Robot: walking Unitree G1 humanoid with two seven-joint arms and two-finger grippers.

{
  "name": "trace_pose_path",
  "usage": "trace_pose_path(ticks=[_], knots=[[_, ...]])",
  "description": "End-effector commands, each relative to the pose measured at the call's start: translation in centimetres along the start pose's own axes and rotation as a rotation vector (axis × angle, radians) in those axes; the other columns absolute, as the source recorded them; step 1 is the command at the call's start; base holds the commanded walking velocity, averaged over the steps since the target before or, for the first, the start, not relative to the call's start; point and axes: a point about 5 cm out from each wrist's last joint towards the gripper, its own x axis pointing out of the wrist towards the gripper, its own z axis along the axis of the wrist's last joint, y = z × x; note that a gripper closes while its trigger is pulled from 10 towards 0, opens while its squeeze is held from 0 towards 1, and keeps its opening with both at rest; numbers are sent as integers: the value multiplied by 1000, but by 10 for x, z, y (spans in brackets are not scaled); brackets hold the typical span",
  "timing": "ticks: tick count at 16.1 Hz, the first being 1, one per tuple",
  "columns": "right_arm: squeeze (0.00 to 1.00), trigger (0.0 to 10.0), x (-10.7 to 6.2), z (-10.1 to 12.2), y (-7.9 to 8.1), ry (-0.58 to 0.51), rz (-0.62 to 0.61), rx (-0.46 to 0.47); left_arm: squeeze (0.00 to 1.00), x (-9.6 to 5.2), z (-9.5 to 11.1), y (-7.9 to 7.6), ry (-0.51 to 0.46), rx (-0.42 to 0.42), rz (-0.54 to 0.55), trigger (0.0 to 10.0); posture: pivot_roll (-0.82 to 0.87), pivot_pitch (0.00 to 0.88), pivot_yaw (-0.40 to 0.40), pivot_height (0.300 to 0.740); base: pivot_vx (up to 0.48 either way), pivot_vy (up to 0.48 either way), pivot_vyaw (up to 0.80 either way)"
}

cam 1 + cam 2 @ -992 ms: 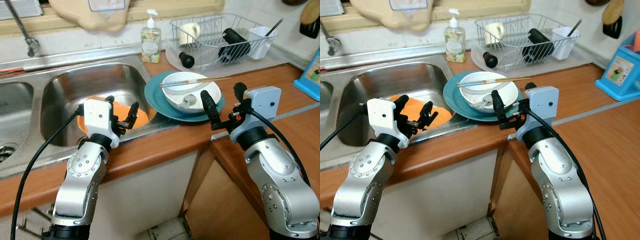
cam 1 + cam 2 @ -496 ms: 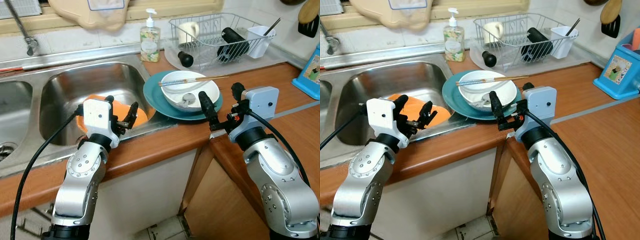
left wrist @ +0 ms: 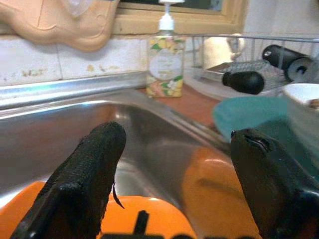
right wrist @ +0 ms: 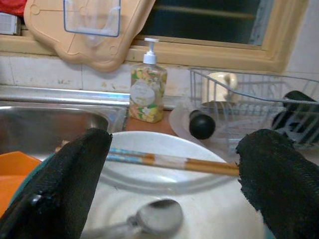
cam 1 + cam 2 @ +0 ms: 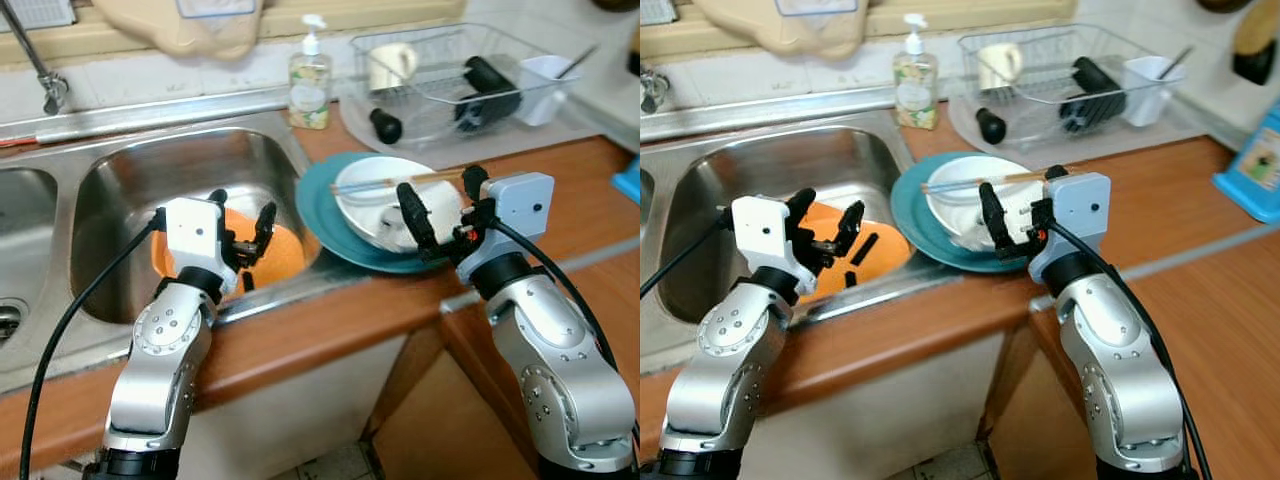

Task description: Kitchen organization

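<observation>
Hovering wide open and empty, right gripper [image 5: 437, 215] faces the unmoved white bowl [image 5: 375, 200]; left gripper [image 5: 241, 232], likewise open, waits above the sink [image 5: 130, 180].

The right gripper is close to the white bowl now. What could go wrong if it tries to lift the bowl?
The chopsticks lie loose across the white bowl's rim, and a spoon sits inside; any tilt could send them sliding out. The bowl rests on a teal plate beside the sink, so a push from the open right gripper might shift both.
</observation>
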Motion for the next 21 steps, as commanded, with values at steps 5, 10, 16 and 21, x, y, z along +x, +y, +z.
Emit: trace_pose_path(ticks=[5,10,16,21], knots=[[0,10000,2,3,3,-20,24,-7,0,2,2,3,-11,5,3,10000,-130,0,17,740,319,0,-320],[0,10000,2,2,4,-20,27,-13,0,2,2,2,-14,1,2,10000,-130,0,18,740,0,0,0],[0,10000,2,1,4,-17,29,-20,0,3,-2,4,4,13,12,10000,-131,0,21,740,0,0,0],[0,10000,2,2,4,-22,26,-24,0,3,-4,4,21,23,17,10000,-130,0,18,740,0,0,0]])
